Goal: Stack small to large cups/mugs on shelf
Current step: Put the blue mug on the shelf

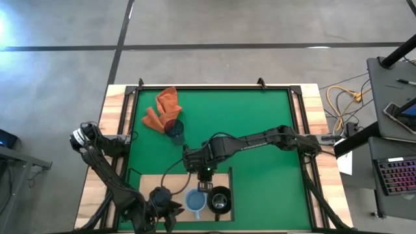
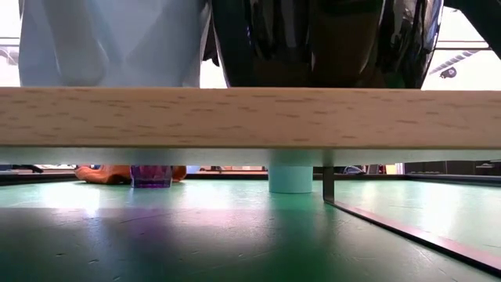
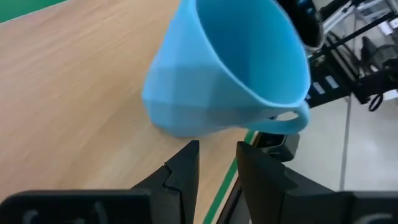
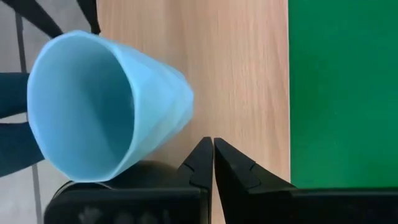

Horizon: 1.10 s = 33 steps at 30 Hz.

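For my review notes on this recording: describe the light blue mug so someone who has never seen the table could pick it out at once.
Find the pale wooden shelf at the near edge of the green mat. Two vessels stand on it side by side; the light blue mug is the one toward the left arm. Its neighbour is a black mug, and the other cups are off the board.

You have the shelf [image 1: 153, 182], a pale wooden board, lying flat as your landmark. On it the light blue mug [image 1: 194, 201] stands upright, mouth open upward, handle visible in the left wrist view. The black mug [image 1: 220, 199] stands upright just beside it, also on the shelf. Off the shelf, well apart from it, you see the dark purple cup [image 1: 174, 129], upright.
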Motion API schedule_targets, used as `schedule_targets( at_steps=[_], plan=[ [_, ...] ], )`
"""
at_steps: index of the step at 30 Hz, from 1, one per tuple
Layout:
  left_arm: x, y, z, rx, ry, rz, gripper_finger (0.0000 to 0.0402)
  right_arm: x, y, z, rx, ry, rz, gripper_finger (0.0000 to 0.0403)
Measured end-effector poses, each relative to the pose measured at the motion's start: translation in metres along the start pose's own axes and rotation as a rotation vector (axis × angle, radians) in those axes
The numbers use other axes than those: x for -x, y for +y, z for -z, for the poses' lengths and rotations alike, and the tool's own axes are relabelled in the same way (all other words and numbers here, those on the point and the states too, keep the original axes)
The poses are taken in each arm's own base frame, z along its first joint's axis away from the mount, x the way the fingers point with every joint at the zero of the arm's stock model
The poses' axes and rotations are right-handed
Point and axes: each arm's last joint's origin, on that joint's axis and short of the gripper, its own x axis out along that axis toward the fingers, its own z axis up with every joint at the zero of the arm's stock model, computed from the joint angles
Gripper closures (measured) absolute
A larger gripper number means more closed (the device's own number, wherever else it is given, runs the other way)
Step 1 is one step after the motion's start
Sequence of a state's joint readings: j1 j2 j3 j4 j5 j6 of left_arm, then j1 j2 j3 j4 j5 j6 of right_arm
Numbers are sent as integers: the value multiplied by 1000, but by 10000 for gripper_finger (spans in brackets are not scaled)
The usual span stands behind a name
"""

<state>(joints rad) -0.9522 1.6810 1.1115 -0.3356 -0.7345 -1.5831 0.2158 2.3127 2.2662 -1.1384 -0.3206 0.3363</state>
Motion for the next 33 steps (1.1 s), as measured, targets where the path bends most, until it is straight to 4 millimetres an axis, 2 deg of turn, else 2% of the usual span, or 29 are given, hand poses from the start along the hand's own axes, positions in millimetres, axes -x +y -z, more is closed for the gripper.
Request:
schedule_targets(
  at_steps=[21,33],
  plan=[
    [-14,10,-7,-9,-42,-33,309,-2,8,1,1,19,-83,394],
    [-14,12,-7,-21,-43,-48,309,-3,14,4,12,33,-107,394]
  ],
)
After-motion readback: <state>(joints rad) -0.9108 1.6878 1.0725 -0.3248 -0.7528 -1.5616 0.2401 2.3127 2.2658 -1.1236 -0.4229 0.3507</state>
